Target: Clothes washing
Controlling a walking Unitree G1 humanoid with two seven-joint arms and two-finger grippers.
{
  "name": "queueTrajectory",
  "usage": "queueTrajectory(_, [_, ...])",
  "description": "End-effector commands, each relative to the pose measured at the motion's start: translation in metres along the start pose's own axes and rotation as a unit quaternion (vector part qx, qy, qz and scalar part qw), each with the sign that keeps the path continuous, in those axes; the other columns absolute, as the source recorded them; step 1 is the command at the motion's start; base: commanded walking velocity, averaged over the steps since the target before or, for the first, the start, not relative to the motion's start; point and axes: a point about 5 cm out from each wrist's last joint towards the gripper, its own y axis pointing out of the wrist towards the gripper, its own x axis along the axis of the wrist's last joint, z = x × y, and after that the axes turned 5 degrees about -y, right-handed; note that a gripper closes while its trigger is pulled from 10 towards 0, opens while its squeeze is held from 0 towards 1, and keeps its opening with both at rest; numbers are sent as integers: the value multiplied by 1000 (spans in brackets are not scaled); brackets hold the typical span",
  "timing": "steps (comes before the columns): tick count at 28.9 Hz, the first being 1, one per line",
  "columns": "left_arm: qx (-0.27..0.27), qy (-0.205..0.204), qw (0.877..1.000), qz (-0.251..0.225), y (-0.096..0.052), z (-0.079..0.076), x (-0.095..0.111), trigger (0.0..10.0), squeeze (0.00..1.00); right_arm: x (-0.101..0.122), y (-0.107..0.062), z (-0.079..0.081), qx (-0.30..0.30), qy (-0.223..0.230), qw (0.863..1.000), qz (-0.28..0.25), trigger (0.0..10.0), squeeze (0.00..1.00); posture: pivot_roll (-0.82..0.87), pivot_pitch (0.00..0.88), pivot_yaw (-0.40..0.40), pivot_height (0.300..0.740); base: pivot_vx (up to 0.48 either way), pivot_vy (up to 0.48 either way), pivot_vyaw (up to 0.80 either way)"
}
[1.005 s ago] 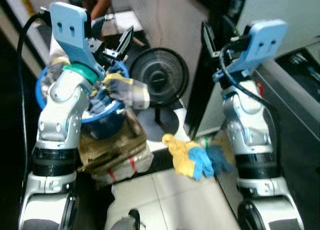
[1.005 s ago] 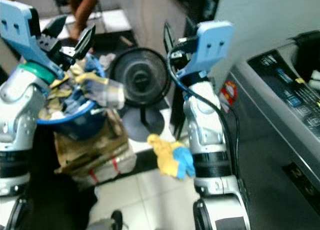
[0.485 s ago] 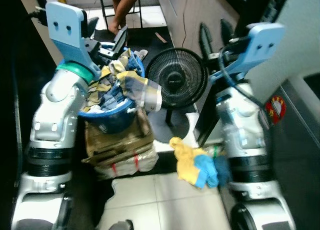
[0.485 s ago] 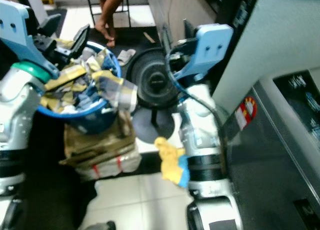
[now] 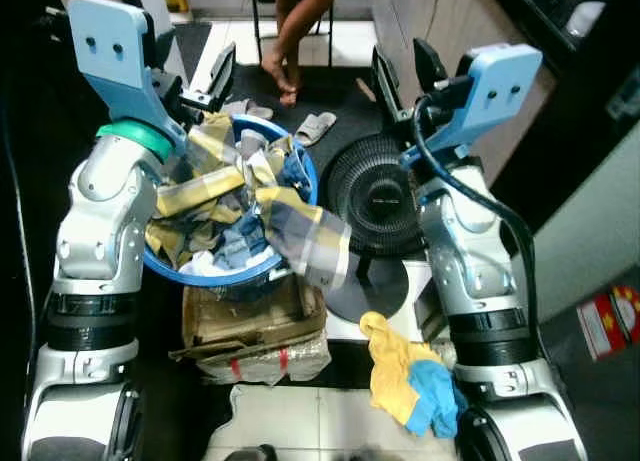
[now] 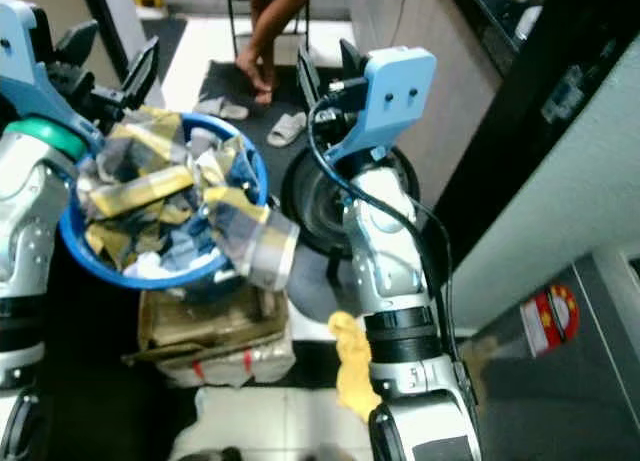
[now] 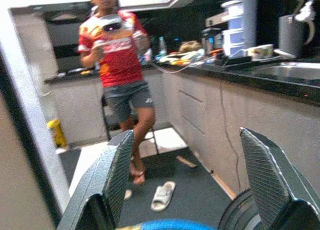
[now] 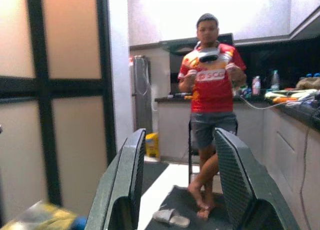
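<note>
One blue laundry basket [image 5: 296, 177], heaped with clothes, between two raised grippers
The basket sits on one cardboard box [image 5: 250, 326]; a plaid garment [image 5: 305, 243] spills over its rim. The left gripper [image 5: 190, 66] hovers above the basket's far edge, fingers spread wide; the right gripper [image 5: 400, 66] is raised over one floor fan [image 5: 380, 193], fingers parted. One yellow-and-blue cloth [image 5: 408, 386] lies on the floor; two slippers [image 5: 318, 128] lie by a person's [image 7: 122, 65] feet
</note>
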Motion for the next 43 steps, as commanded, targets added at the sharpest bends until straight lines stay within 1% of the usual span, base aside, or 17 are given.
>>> queueTrajectory(1, [-1,8,1000,0,-1,2,2,10000,0,0,1,-1,-2,2,1000,1,10000,0,62,20,47,740,469,0,781])
queueTrajectory(6, [1,7,1000,2,-1,2,1,10000,0,0,1,0,-7,3,1000,2,10000,0,61,19,47,740,454,0,156])
queueTrajectory(12, [-5,21,1000,17,-1,3,-3,10000,0,-1,0,0,-4,7,1000,3,10000,0,60,19,48,740,0,0,0])
queueTrajectory(14, [-25,35,998,43,-4,4,-11,10000,0,-4,-1,2,2,10,1000,9,10000,0,60,19,48,740,0,0,0])
queueTrajectory(16, [-48,49,993,99,-9,9,-31,10000,0,-15,-7,5,12,7,1000,28,10000,0,67,21,46,740,0,0,0])
queueTrajectory(18, [-48,49,993,99,-9,9,-31,10000,0,-15,-7,5,12,7,1000,28,10000,0,67,21,46,740,0,0,0])
queueTrajectory(19, [-56,53,990,120,-12,11,-39,10000,0,-20,-9,6,14,4,999,35,10000,0,67,21,46,740,0,0,0])
queueTrajectory(21, [-88,63,973,203,-25,12,-69,10000,0,-31,-15,5,15,-1,998,57,10000,0,63,22,51,740,0,0,0])
queueTrajectory(22, [-88,63,973,203,-25,12,-69,10000,0,-31,-15,5,15,-1,998,57,10000,0,63,22,51,740,0,0,0])
queueTrajectory(25, [-94,63,958,265,-37,14,-90,10000,0,-37,-19,3,14,-5,997,73,10000,0,63,22,51,740,0,0,0])
queueTrajectory(26, [-94,63,958,265,-37,14,-90,10000,0,-37,-19,3,14,-5,997,73,10000,0,63,22,51,740,0,0,0])
queueTrajectory(29, [-74,64,936,337,-51,22,-114,10000,0,-44,-23,0,16,-11,996,87,10000,0,61,22,52,740,0,0,0])
queueTrajectory(33, [-78,65,928,358,-61,28,-120,10000,0,-47,-24,1,20,-11,996,91,10000,0,70,26,45,740,0,0,0])
queueTrajectory(37, [-80,56,932,350,-60,28,-116,10000,0,-47,-23,2,21,-10,996,91,10000,0,70,26,45,740,0,0,0])
queueTrajectory(41, [-84,119,926,349,-43,32,-114,10000,0,-48,-19,4,29,-9,996,89,10000,0,86,49,36,740,0,0,0])
queueTrajectory(42, [-84,119,926,349,-43,32,-114,10000,0,-48,-19,4,29,-9,996,89,10000,0,86,49,36,740,0,0,0])
queueTrajectory(43, [-86,124,927,344,-34,31,-112,10000,0,-48,-17,5,31,-10,996,88,10000,0,91,66,39,740,0,0,0])
